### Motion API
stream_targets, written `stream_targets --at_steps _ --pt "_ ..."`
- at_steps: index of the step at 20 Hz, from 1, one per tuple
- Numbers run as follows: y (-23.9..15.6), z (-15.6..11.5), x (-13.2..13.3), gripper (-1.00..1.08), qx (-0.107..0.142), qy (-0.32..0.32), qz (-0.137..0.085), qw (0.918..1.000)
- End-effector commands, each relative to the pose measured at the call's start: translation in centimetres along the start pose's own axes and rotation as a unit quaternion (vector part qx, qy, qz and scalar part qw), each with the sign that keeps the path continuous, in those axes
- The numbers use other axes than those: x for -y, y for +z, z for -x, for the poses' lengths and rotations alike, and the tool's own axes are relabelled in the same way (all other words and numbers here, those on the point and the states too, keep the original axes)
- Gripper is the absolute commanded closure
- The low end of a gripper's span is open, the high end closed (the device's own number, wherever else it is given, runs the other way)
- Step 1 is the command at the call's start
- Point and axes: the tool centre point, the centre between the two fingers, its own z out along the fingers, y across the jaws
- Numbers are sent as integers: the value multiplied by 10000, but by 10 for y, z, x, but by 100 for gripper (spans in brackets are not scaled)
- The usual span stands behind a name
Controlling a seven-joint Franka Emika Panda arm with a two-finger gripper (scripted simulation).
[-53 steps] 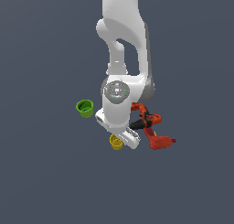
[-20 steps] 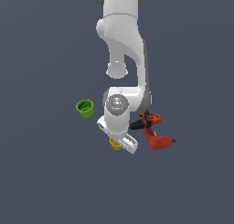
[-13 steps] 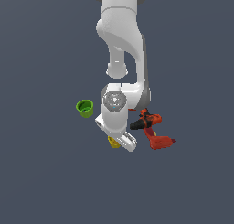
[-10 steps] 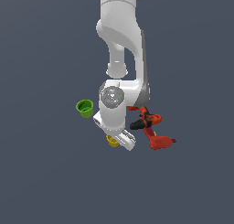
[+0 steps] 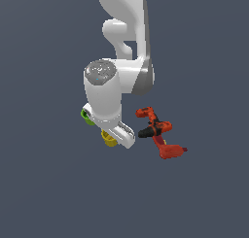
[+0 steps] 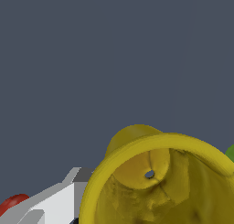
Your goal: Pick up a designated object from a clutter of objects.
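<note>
Cups first, going from the exterior view's left: the green cup (image 5: 86, 115) peeks out from behind the white arm, mostly hidden. Right beside it is the yellow cup (image 5: 109, 138), the one to grab, tucked under the gripper (image 5: 118, 136) and half covered by it. Wrist view has its rim and inside (image 6: 155, 182) at the lower right, and the hand already holds the cup and is carrying it. The jaws are clamped on it. Further right, the red-and-black power drill (image 5: 158, 131) lies on its side, apart from the cups.
</note>
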Motion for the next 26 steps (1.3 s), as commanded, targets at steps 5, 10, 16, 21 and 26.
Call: stream_targets --at_steps 5,10,16,21,26 --pt "-76 -16 -30 108 -5 3 -7 10000" --pt "-132 -28 -51 108 -5 5 -6 10000" --pt "-190 -42 -73 108 -6 6 -4 10000" --pt "-222 -51 -85 108 -8 4 -1 10000" --pt "-241 -57 -91 108 -9 3 0 10000"
